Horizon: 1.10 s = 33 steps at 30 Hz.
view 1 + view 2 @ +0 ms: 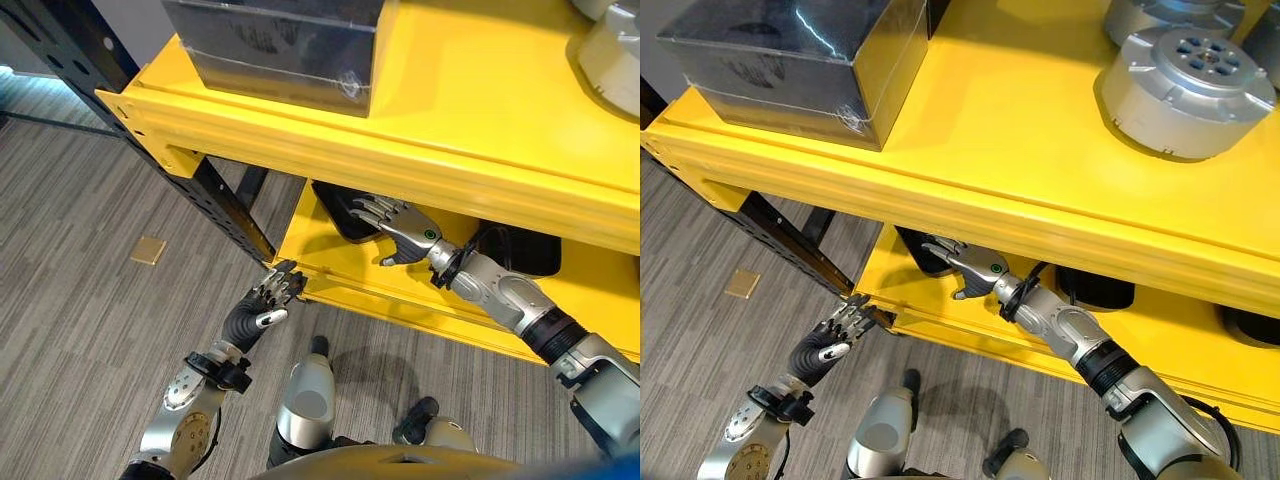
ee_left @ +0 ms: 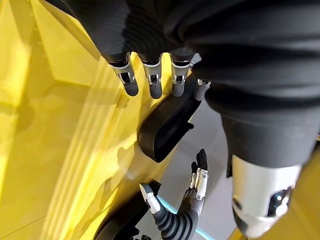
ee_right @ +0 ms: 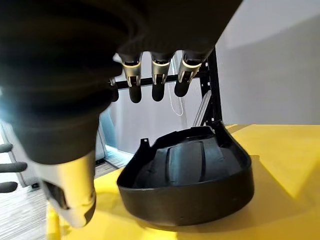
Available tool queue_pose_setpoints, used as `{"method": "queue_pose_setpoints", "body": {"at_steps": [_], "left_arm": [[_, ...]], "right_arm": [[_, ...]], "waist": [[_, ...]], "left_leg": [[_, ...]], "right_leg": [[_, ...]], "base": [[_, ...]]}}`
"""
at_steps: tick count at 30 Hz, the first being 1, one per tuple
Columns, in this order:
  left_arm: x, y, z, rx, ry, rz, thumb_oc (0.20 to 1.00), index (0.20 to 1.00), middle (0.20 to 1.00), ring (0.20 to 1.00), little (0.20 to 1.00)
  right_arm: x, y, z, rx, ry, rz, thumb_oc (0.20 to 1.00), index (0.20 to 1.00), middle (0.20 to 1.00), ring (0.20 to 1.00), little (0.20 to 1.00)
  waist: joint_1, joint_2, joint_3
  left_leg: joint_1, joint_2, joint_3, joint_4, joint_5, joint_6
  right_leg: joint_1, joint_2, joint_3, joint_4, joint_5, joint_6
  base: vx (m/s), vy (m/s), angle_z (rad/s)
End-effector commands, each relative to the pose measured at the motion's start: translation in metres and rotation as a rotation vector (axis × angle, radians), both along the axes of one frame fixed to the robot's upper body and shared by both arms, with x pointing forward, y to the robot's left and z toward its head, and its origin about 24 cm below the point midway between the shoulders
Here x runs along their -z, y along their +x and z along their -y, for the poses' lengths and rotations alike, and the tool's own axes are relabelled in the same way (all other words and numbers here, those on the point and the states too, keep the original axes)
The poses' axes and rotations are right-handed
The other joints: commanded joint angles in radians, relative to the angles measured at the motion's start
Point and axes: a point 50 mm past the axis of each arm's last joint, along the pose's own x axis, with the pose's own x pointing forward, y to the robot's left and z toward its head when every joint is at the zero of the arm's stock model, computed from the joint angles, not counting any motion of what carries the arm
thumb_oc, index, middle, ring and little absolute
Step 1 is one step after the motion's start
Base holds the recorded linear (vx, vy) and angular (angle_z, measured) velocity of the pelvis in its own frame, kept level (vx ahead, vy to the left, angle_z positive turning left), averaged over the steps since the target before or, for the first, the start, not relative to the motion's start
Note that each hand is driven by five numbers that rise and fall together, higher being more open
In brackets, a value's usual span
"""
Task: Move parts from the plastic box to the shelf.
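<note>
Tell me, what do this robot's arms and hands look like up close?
Both arms are smooth silver-grey shells with black joints. The right hand and left hand have slim silver fingers with dark tips, and a dark ribbed cover wraps the base of each thumb. A small green dot marks the right hand.

A small tan square (image 1: 148, 250) lies on the grey striped carpet (image 1: 80, 200).

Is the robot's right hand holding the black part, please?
No: the right hand hangs open, fingers straight, above the black part.

A black part (image 3: 187, 180) lies on the lower shelf (image 1: 330, 265), under the box (image 1: 275, 40).
</note>
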Motion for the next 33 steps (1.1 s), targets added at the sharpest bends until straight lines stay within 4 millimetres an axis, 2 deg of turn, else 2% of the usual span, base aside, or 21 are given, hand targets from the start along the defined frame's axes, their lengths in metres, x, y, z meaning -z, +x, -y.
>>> {"method": "queue_pose_setpoints", "body": {"at_steps": [1, 8, 14, 18, 24, 25, 26, 27, 28, 33], "left_arm": [[-0.011, -0.001, 0.01, 0.047, 0.014, 0.071, 1.0, 1.0, 1.0, 1.0, 1.0], [-0.011, 0.005, 0.011, 0.041, 0.018, 0.065, 1.0, 1.0, 1.0, 1.0, 1.0], [-0.014, 0.009, 0.011, 0.05, 0.035, 0.066, 1.0, 1.0, 1.0, 1.0, 1.0], [-0.013, 0.01, 0.011, 0.05, 0.034, 0.064, 1.0, 1.0, 1.0, 1.0, 1.0], [-0.012, 0.009, 0.008, 0.05, 0.039, 0.067, 1.0, 1.0, 1.0, 1.0, 1.0], [-0.011, 0.008, 0.007, 0.049, 0.044, 0.067, 1.0, 1.0, 1.0, 1.0, 1.0], [-0.011, 0.008, 0.005, 0.049, 0.049, 0.067, 1.0, 1.0, 1.0, 1.0, 1.0], [-0.011, 0.008, 0.003, 0.049, 0.052, 0.069, 1.0, 1.0, 1.0, 1.0, 1.0], [-0.011, 0.008, 0.002, 0.05, 0.053, 0.07, 1.0, 1.0, 1.0, 1.0, 1.0], [-0.009, 0.008, -0.002, 0.058, 0.068, 0.07, 1.0, 1.0, 1.0, 1.0, 1.0]], "right_arm": [[-0.03, 0.016, -0.013, -0.012, 0.04, 0.119, 1.0, 1.0, 1.0, 1.0, 1.0], [-0.025, 0.036, -0.002, 0.134, 0.0, 0.022, 1.0, 1.0, 1.0, 1.0, 1.0], [-0.015, 0.043, -0.002, 0.165, -0.086, -0.045, 1.0, 1.0, 1.0, 1.0, 1.0], [-0.01, 0.047, -0.005, 0.162, -0.185, -0.056, 1.0, 1.0, 1.0, 1.0, 1.0], [0.009, 0.045, -0.007, 0.14, -0.387, -0.092, 1.0, 1.0, 1.0, 1.0, 1.0], [0.015, 0.044, -0.006, 0.149, -0.427, -0.124, 0.959, 0.959, 0.959, 0.959, 0.959], [0.02, 0.043, -0.004, 0.149, -0.453, -0.139, 0.774, 0.774, 0.774, 0.774, 0.774], [0.027, 0.042, -0.002, 0.157, -0.479, -0.156, 0.555, 0.555, 0.555, 0.555, 0.555], [0.031, 0.041, -0.001, 0.157, -0.495, -0.163, 0.2, 0.2, 0.2, 0.2, 0.2], [0.052, 0.039, 0.007, 0.219, -0.488, -0.211, 0.2, 0.2, 0.2, 0.2, 0.2]], "waist": [[0.012, 0.014, -0.018], [0.025, 0.018, -0.003], [0.043, 0.02, 0.008], [0.053, 0.021, 0.011], [0.073, 0.018, 0.014], [0.078, 0.015, 0.013], [0.081, 0.013, 0.013], [0.086, 0.009, 0.013], [0.088, 0.008, 0.013], [0.103, 0.005, 0.018]], "left_leg": [[0.045, 0.093, 0.04, -0.034, 0.078, -0.02], [0.032, 0.094, 0.033, -0.026, 0.08, -0.022], [0.02, 0.092, 0.023, -0.02, 0.084, -0.024], [0.015, 0.092, 0.018, -0.024, 0.089, -0.026], [0.008, 0.093, 0.012, -0.035, 0.099, -0.028], [0.009, 0.093, 0.011, -0.038, 0.1, -0.028], [0.009, 0.094, 0.009, -0.039, 0.101, -0.028], [0.01, 0.095, 0.009, -0.041, 0.103, -0.028], [0.009, 0.095, 0.009, -0.043, 0.104, -0.028], [0.012, 0.094, 0.006, -0.037, 0.099, -0.025]], "right_leg": [[-0.021, -0.046, 0.048, 0.087, -0.022, 0.062], [-0.032, -0.057, 0.037, 0.109, -0.028, 0.057], [-0.042, -0.063, 0.023, 0.135, -0.037, 0.051], [-0.048, -0.067, 0.013, 0.149, -0.041, 0.051], [-0.049, -0.068, -0.006, 0.164, -0.054, 0.046], [-0.044, -0.068, -0.011, 0.162, -0.055, 0.046], [-0.043, -0.068, -0.013, 0.163, -0.056, 0.045], [-0.04, -0.066, -0.017, 0.162, -0.058, 0.044], [-0.039, -0.065, -0.02, 0.162, -0.058, 0.044], [-0.025, -0.062, -0.028, 0.167, -0.069, 0.043]], "base": [[-0.03, 0.022, 0.04], [0.0, 0.018, 0.07], [0.01, 0.009, 0.03], [0.0, 0.013, 0.05], [-0.01, 0.001, 0.05], [0.0, -0.023, 0.06], [0.0, -0.041, 0.04], [0.01, -0.039, -0.01], [0.01, -0.04, -0.01], [-0.01, -0.029, 0.05]]}}
